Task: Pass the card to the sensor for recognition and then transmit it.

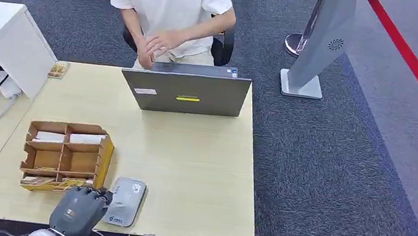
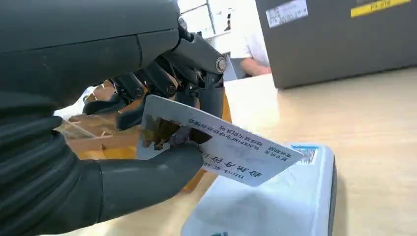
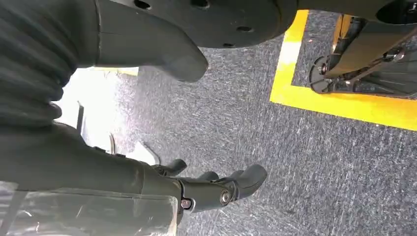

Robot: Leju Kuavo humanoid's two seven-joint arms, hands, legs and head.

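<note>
Two white cards (image 1: pixel 68 137) lie in the wooden organizer's (image 1: pixel 104 156) far compartments.

Left hand (image 2: pixel 123 142) pinching card (image 2: pixel 221 147); right hand (image 3: pixel 196 189) hanging, fingers (image 3: pixel 246 179) loosely apart.

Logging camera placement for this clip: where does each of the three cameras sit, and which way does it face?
Head view: high on the body, looking forward and down at the table, laptop, card box and a seated person; the left hand shows.
Left wrist view: behind the left hand, which holds the card over the sensor.
Right wrist view: on the hanging arm, facing the carpet; the right hand holds nothing.
Head and left wrist views share the sensor, laptop and box.
</note>
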